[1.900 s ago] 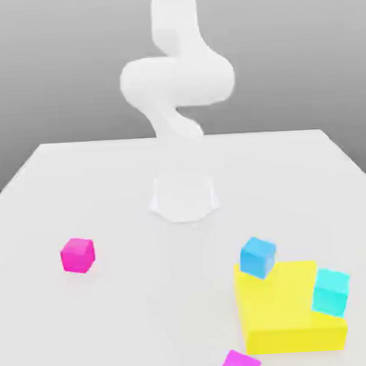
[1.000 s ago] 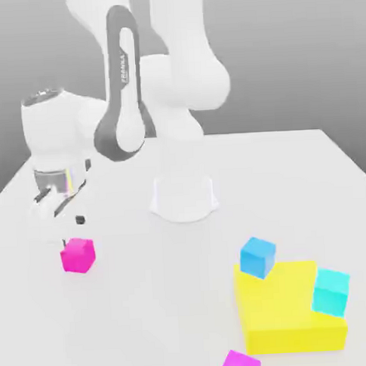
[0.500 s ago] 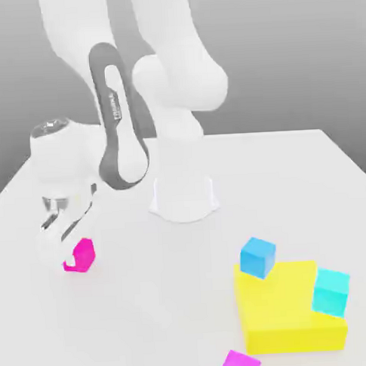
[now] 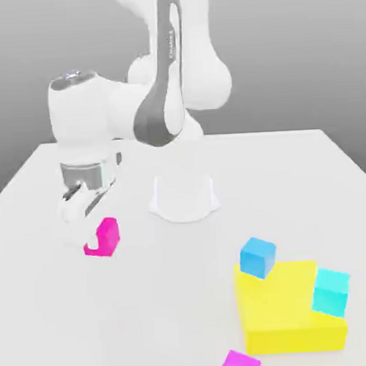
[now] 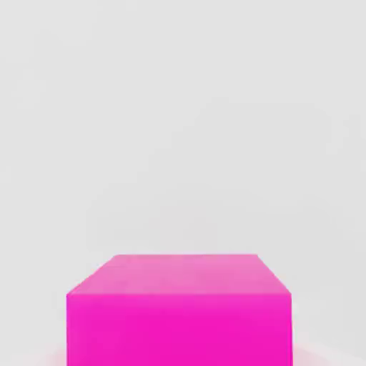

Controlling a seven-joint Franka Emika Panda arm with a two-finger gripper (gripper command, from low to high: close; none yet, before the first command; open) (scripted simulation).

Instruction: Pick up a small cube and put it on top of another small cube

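Now the end effector (image 4: 88,225) is closed on the pink cube (image 4: 104,238), held just above the worktop (image 4: 147,309) at the exterior view's left; the blue cube (image 4: 258,256), a likely target, lies well apart toward that view's right, beside the yellow block (image 4: 287,305).

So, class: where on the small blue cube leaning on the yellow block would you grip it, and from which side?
Grip the blue cube across two opposite upright faces, coming straight down from above. Its top is bare and nothing stands over it, but the yellow block touches its front lower side, so pick the pair of faces that stays clear of the block.
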